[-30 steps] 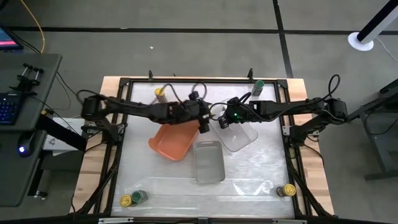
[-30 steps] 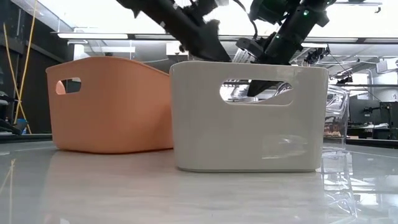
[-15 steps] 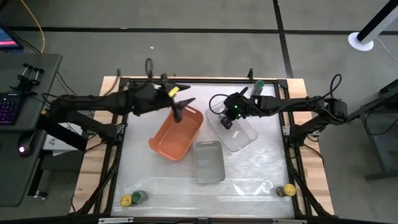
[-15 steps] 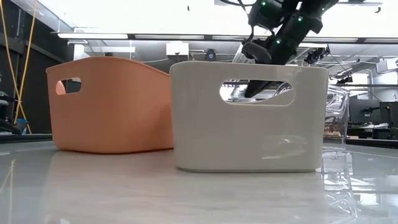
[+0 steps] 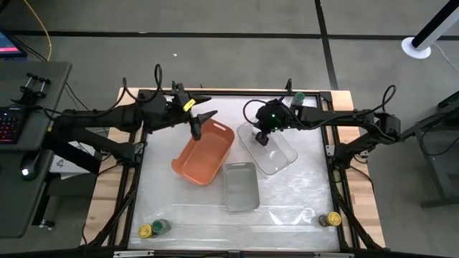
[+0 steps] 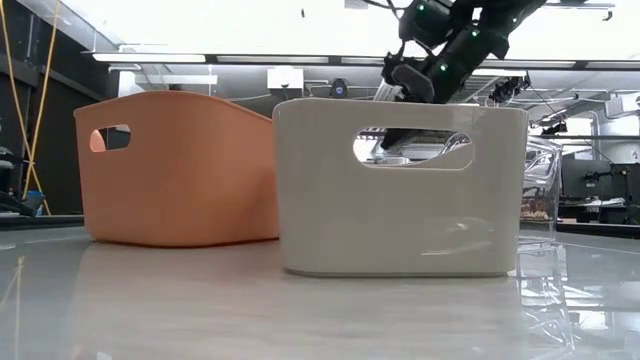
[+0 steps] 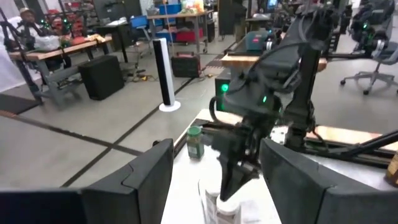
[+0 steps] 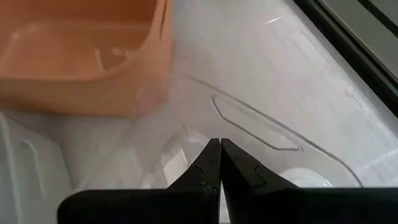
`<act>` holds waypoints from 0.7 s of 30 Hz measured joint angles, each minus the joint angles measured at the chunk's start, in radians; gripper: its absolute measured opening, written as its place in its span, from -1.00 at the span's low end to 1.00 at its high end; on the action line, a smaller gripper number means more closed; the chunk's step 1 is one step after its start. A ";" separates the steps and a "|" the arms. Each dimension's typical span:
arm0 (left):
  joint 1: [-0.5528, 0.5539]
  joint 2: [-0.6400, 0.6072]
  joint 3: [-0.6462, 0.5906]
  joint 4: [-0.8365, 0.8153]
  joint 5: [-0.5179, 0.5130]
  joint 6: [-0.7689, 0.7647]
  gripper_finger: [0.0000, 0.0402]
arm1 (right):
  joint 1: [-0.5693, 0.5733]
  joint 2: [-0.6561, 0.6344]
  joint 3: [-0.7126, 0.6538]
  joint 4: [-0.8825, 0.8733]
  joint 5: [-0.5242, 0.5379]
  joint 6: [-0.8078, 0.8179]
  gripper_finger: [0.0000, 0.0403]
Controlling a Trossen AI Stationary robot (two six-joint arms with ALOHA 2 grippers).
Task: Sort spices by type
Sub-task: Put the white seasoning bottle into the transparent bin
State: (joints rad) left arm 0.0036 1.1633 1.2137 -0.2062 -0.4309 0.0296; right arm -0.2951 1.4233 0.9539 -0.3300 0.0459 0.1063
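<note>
My left gripper (image 5: 203,122) hangs open and empty above the far left corner of the orange tray (image 5: 204,159); its wide-spread fingers frame the left wrist view (image 7: 217,149). My right gripper (image 5: 262,137) is shut, pointing down into the clear tray (image 5: 276,154), fingertips together (image 8: 219,155). A silver-white lid (image 8: 306,180) lies in that tray beside the fingers. A yellow-lidded jar (image 5: 188,104) and a green-lidded jar (image 5: 297,99) stand at the far edge. Two jars (image 5: 152,228) stand at the near left corner, and one yellow-lidded jar (image 5: 333,220) at the near right.
The grey tray (image 5: 242,186) stands near of the orange and clear trays, and in the low view (image 6: 400,190) it hides most of the clear tray. A black frame rail (image 5: 237,93) runs round the table. Bare table shows along the near edge, between the corner jars.
My left gripper has drawn back from the middle of the table, beside my right gripper, toward the left and far edge, and now hangs over the orange tray's far corner. My right gripper has stayed over the clear tray.
</note>
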 joint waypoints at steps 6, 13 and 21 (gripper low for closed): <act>0.000 -0.017 0.000 -0.108 -0.005 -0.023 0.11 | 0.020 -0.050 0.067 -0.184 -0.121 -0.020 -1.00; -0.004 -0.019 -0.001 -0.214 -0.036 -0.079 0.11 | 0.105 -0.022 0.025 -0.274 -0.138 -0.038 -1.00; -0.004 -0.019 -0.007 -0.220 -0.078 -0.084 0.11 | 0.144 0.136 0.031 -0.183 0.012 0.031 -1.00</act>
State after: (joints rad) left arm -0.0006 1.1442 1.2068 -0.4267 -0.5087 -0.0548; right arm -0.1515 1.5597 0.9849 -0.5131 0.0581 0.1371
